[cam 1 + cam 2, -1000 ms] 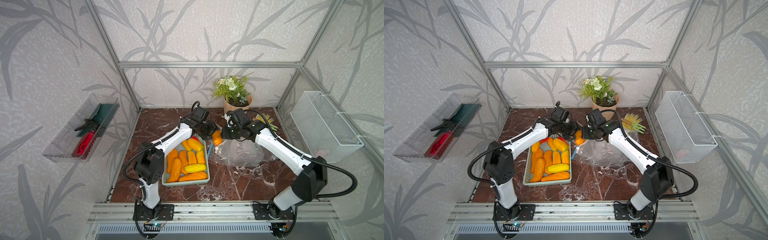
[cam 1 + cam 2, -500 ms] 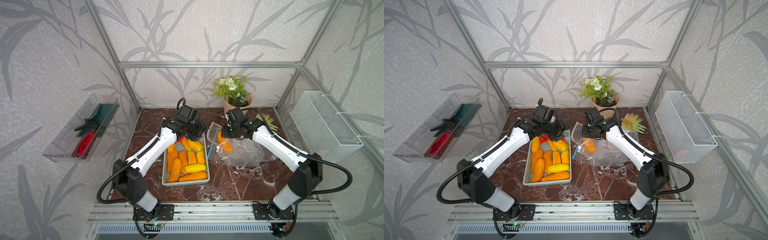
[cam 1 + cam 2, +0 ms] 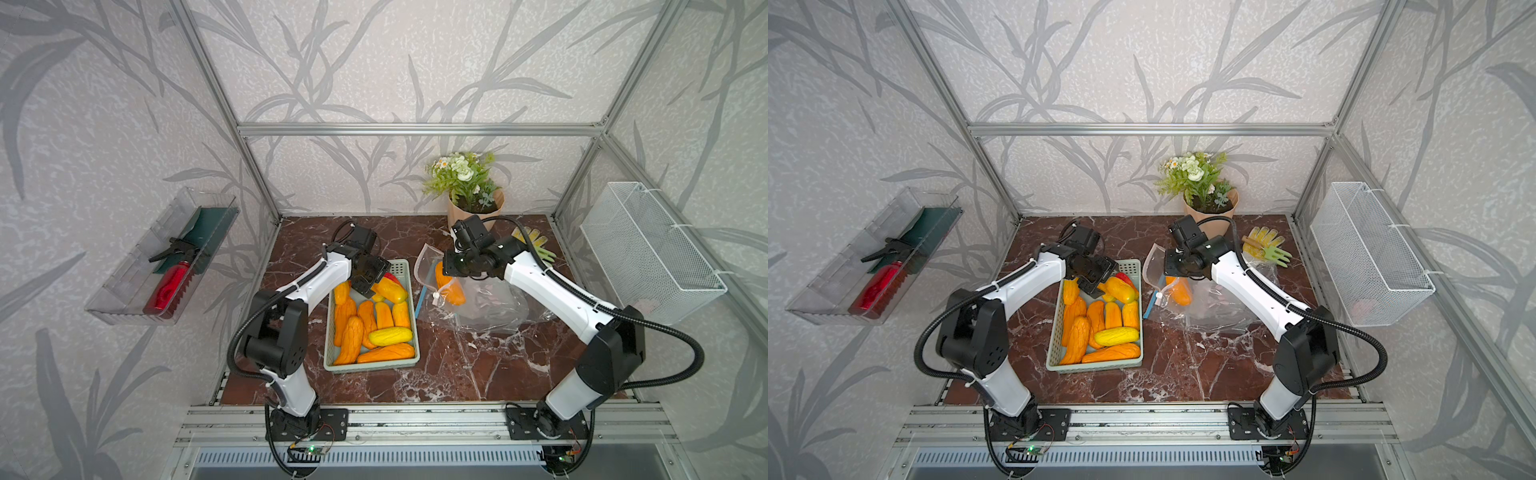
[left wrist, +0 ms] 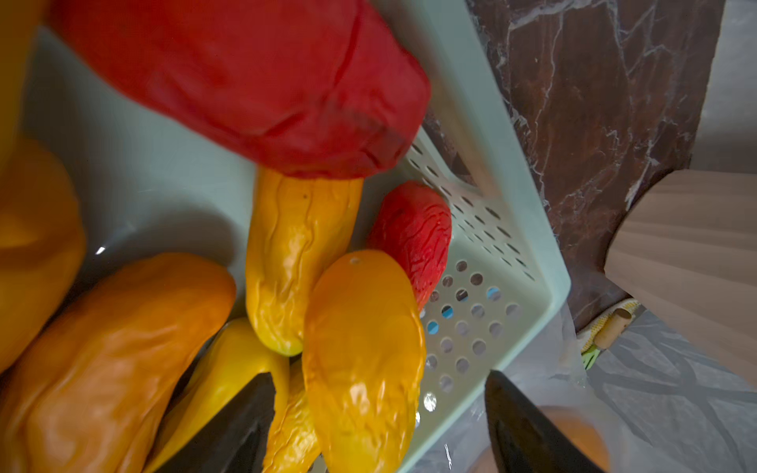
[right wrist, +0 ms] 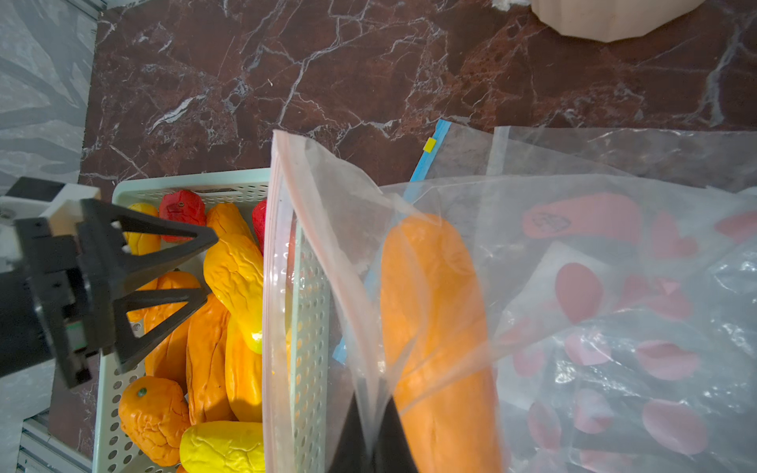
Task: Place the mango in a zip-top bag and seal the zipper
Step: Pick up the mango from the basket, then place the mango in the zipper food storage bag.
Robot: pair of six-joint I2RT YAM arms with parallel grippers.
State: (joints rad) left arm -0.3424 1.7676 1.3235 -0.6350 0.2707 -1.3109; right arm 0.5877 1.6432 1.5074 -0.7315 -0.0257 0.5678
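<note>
In both top views the large crinkly transparent zip-top bag (image 3: pixel 494 305) lies on the brown marble tabletop (image 3: pixel 457 374), just beside the mint-green perforated plastic basket (image 3: pixel 374 368) filled with orange, yellow and red fruit. A long orange mango (image 3: pixel 451 289) sits inside the bag, near its mouth. The narrow light-blue zipper (image 3: pixel 421 299) runs along the lower lip next to the basket, with the small yellow slider (image 3: pixel 436 296) on it. The right gripper (image 3: pixel 446 266) is clenched on the raised upper lip of the bag, and the mouth gapes. The left gripper (image 3: pixel 366 283) hovers over the far end of the basket, jaws apart and empty

In the left wrist view, the left gripper (image 4: pixel 379 376) shows two dark fingers (image 4: pixel 229 426) standing wide, one on each side of an orange-yellow mango (image 4: pixel 360 348) lying below them in the basket corner. I cannot tell whether they touch it. A wrinkled red mango (image 4: pixel 413 233) lies against the holed basket wall (image 4: pixel 471 307). Clear bag film (image 4: pixel 655 409) shows beyond the rim

In the right wrist view, the right gripper (image 5: pixel 368 413) has its fingertips pressed together on a fold of clear film at the bag's lifted lip. The mango (image 5: pixel 434 327) lies inside the bag, right beside that pinch. The blue zipper (image 5: pixel 434 143) carries a small yellow tab (image 5: pixel 429 144). The left gripper (image 5: pixel 211 265) hangs spread over the basket, grasping nothing
</note>
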